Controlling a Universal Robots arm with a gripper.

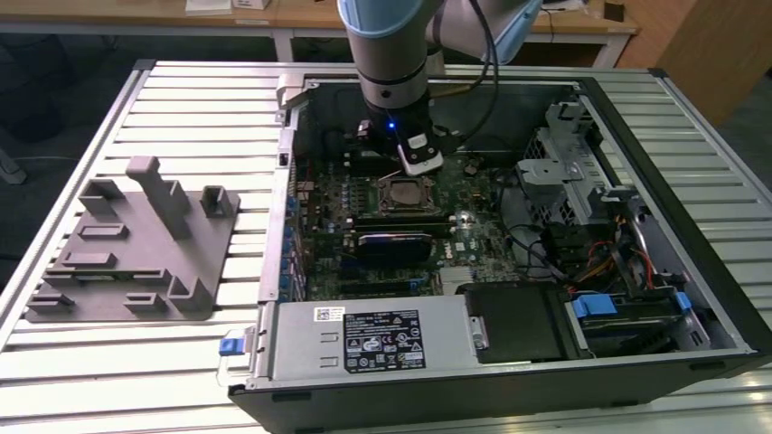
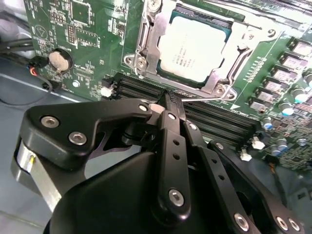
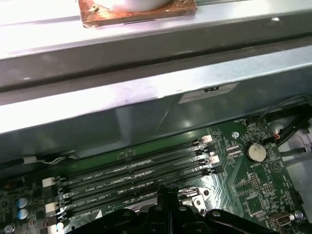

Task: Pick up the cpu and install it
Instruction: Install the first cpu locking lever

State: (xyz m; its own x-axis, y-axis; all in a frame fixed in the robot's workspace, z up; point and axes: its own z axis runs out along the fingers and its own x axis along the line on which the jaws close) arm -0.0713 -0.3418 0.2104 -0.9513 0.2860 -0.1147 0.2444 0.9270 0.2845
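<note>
Fingers (image 2: 168, 100) pressed together, empty, beside the seated cpu (image 2: 192, 48), its edges frame-covered.

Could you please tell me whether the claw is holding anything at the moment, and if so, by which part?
Nothing is held: the black claw is shut and empty, while the flat square silver-topped cpu sits in the metal-framed socket.

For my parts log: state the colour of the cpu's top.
Pale silver-white metal cpu, best seen in the second wrist view.
</note>
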